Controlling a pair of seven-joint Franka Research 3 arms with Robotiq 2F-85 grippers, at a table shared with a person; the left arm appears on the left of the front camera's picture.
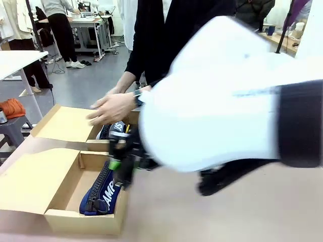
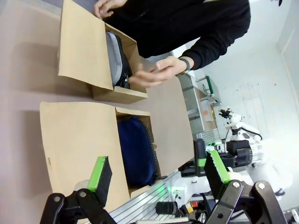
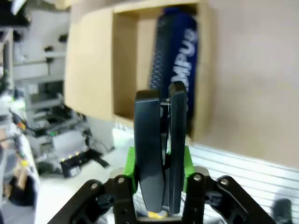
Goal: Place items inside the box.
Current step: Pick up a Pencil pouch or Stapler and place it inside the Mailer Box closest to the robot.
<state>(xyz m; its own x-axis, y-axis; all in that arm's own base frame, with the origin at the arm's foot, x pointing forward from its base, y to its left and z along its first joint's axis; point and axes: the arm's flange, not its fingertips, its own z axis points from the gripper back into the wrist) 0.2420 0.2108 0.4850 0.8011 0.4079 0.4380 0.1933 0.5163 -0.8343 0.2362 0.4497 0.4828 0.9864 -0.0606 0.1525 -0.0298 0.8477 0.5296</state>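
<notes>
A navy "CAMPUS" pencil case (image 1: 101, 194) lies in the near open cardboard box (image 1: 83, 219) at the front left. My right gripper (image 1: 121, 164) hangs over that box's right edge, shut on a black stapler (image 3: 159, 149). In the right wrist view the stapler stands upright between the green pads (image 3: 130, 163), with the navy case (image 3: 180, 65) and the box (image 3: 124, 70) below it. My left gripper (image 2: 158, 170) is open and holds nothing, well back from both boxes. A grey case (image 2: 114, 58) sits in the far box (image 2: 79, 46).
A person in a black top stands at the far side, with both hands (image 1: 113, 108) at the far box (image 1: 65, 123). My right arm (image 1: 227, 101) is blurred and crosses the middle of the front view. The flaps of both boxes are spread out to the left.
</notes>
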